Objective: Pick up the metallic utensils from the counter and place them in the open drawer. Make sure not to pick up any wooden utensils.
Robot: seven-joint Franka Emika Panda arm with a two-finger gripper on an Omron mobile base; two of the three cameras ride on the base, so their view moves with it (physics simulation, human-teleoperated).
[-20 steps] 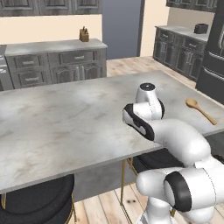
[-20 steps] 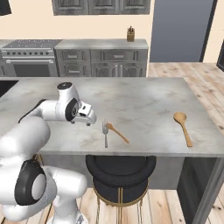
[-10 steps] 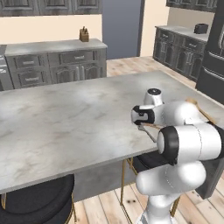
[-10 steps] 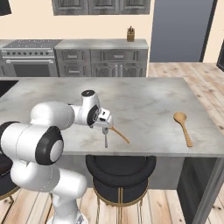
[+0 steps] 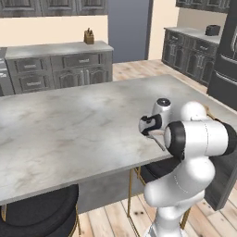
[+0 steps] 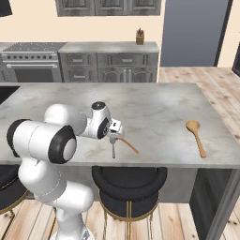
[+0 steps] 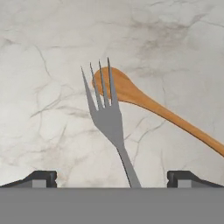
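Observation:
A small silver-grey fork [image 7: 108, 118] lies on the pale veined marble counter [image 7: 48, 52], its tines resting across the bowl of a slim wooden spoon [image 7: 144, 103]. My gripper [image 7: 114, 178] hovers low over the fork's handle, open, with one fingertip on each side and nothing gripped. From the right base view, the gripper [image 6: 114, 134] hangs above the fork [image 6: 113, 149] and the wooden spoon [image 6: 128, 145] near the counter's [image 6: 154, 103] front edge. In the left base view the gripper [image 5: 150, 133] sits just over the fork's handle [image 5: 159, 143]. The open drawer is out of view.
A second, larger wooden spoon [image 6: 197, 140] lies to the right on the counter. A black round stool [image 6: 129, 180] stands under the front edge below the fork, another [image 5: 39, 215] further along. Dark cabinets [image 6: 112, 65] line the back wall.
The arm has swung out and down toward the counter's front edge, bringing the gripper over the fork. The jaws have stayed wide. Fork and spoons have not moved.

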